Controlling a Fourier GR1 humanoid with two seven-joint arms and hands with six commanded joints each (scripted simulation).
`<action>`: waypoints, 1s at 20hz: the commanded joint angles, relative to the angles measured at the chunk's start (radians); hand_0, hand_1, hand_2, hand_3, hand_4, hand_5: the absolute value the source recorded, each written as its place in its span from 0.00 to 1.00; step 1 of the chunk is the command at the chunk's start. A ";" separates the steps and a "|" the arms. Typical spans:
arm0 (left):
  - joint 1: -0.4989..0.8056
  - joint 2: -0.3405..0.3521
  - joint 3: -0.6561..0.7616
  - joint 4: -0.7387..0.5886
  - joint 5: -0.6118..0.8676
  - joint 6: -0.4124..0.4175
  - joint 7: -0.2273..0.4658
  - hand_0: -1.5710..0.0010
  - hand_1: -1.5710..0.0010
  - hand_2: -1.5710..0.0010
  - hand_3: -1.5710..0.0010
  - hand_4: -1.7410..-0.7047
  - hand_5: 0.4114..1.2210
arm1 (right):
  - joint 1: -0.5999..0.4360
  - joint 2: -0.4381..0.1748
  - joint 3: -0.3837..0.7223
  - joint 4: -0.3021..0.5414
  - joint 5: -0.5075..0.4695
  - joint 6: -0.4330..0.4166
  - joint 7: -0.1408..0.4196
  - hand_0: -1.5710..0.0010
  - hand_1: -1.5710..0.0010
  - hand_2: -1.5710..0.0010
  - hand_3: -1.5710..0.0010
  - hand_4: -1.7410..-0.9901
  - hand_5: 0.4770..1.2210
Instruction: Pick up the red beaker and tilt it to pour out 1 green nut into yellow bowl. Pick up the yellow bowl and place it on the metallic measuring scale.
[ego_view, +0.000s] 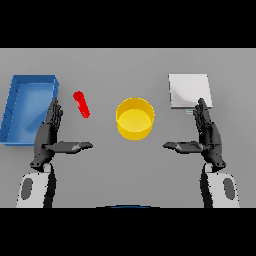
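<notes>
The red beaker (81, 104) stands upright on the grey table, left of centre. The yellow bowl (134, 118) stands upright in the middle, and I see no nut in it. The metallic measuring scale (188, 90) sits at the back right. My left hand (49, 133) hovers open just left of and nearer than the beaker, thumb pointing inward. My right hand (207, 132) is open too, in front of the scale's near edge and right of the bowl. Neither hand touches anything. No green nut is visible.
A blue tray (15, 112) stands at the far left, right behind my left hand.
</notes>
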 joint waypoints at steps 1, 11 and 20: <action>0.002 0.001 0.000 -0.002 0.001 0.000 -0.001 1.00 1.00 1.00 1.00 0.52 0.33 | -0.002 0.001 0.000 0.001 0.000 -0.002 0.001 1.00 1.00 1.00 1.00 0.75 0.13; 0.105 0.062 -0.077 -0.136 -0.086 -0.040 -0.002 1.00 1.00 1.00 1.00 0.52 0.32 | 0.021 -0.067 0.086 -0.056 0.178 -0.028 -0.019 1.00 1.00 1.00 1.00 0.73 0.14; 0.065 0.051 -0.088 -0.091 -0.110 -0.032 0.056 1.00 1.00 1.00 1.00 0.53 0.30 | 0.039 -0.084 0.068 -0.078 0.101 0.036 -0.060 1.00 1.00 1.00 1.00 0.60 0.19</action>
